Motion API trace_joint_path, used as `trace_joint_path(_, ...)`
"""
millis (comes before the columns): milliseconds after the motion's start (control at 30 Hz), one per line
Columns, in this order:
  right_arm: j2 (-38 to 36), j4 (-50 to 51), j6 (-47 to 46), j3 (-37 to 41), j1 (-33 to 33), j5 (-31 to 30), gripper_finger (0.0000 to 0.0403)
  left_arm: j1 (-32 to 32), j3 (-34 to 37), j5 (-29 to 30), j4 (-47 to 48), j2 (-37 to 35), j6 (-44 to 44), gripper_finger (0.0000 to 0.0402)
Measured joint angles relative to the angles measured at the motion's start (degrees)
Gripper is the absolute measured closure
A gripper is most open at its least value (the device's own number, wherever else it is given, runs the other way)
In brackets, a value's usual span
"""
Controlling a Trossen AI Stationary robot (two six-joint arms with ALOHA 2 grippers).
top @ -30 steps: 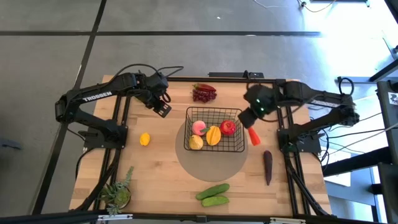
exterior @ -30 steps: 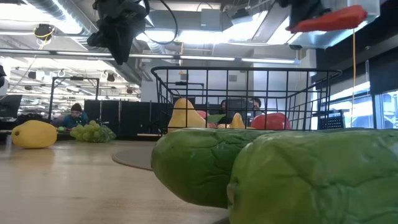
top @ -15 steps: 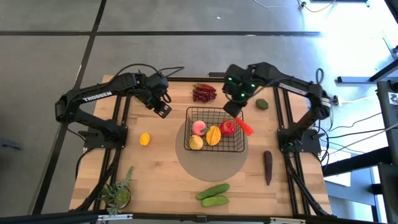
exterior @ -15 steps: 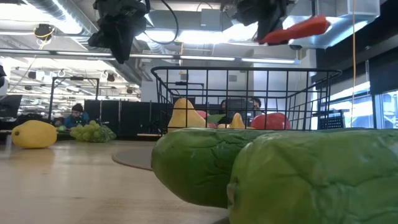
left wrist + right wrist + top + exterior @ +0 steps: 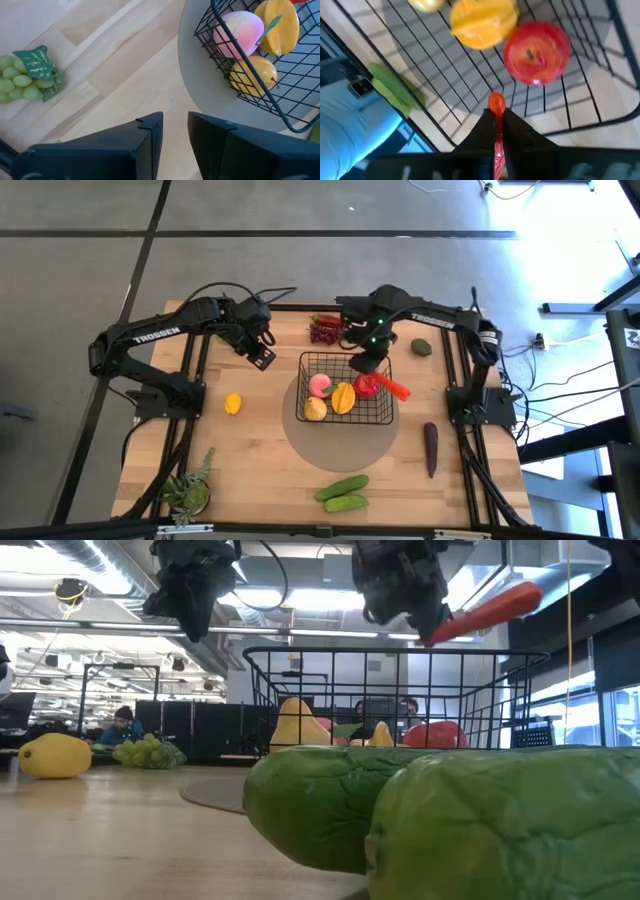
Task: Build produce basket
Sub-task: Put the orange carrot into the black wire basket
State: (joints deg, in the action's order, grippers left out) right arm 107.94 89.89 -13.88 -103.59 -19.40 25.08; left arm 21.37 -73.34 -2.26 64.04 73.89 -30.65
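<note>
**Carrot held over basket; release not yet made**

The right gripper [image 5: 368,364] is over the far right part of the basket [image 5: 308,416], its fingers clamped on a carrot [image 5: 392,386]. In the low view the carrot [image 5: 485,612] slants above the basket's rim, its free end reaching out toward the right wall. In the right wrist view the carrot [image 5: 496,107] is pinched narrowly between the two fingers, pointing down at the mesh floor beside the apple [image 5: 536,51] and the mango [image 5: 483,21].

Already in the basket: apple, mango, peach [image 5: 319,385] and a yellow fruit [image 5: 315,409]. Outside it on the table [image 5: 260,470]: lemon [image 5: 232,404], purple grapes [image 5: 327,330], eggplant [image 5: 430,448], two cucumbers [image 5: 343,493] and a green item [image 5: 422,347] near the right arm. Green grapes [image 5: 27,75] show in the left wrist view.

The left gripper [image 5: 260,355] waits near the basket's far left corner, fingers narrowly apart, holding nothing.

Risks, as judged:
- The carrot's free end lies near or past the right rim. Released from here, it could land across the wire and tip out onto the table.
- A drop from this height could strike the apple and bounce.
- Lowering without centring could catch the carrot on the mesh and shift the basket.
</note>
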Motion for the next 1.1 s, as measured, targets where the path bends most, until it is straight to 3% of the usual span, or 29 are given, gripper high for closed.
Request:
trace_joint_path(233, 3.20, 0.08, 2.18, 0.00, 0.53, -0.03, 0.0401, 0.00, 0.00, 0.00, -0.71, 0.00, 1.36, 0.0321)
trace_joint_path(433, 4.02, -1.51, 2.43, 0.00, 0.91, -5.74, 0.0401, 0.00, 0.00, 0.02, -0.71, 0.00, 2.36, 0.0321)
trace_joint_path(700, 4.02, -15.37, 3.94, 0.00, 1.68, -9.60, 0.0401, 0.00, 0.00, 0.02, -0.71, 0.00, 2.75, 0.0321)
trace_joint_path(1100, 5.27, -29.73, 17.25, 0.02, 3.21, -14.53, 0.0401, 0.00, 0.00, 0.02, -0.71, 0.00, 2.69, 0.0321)
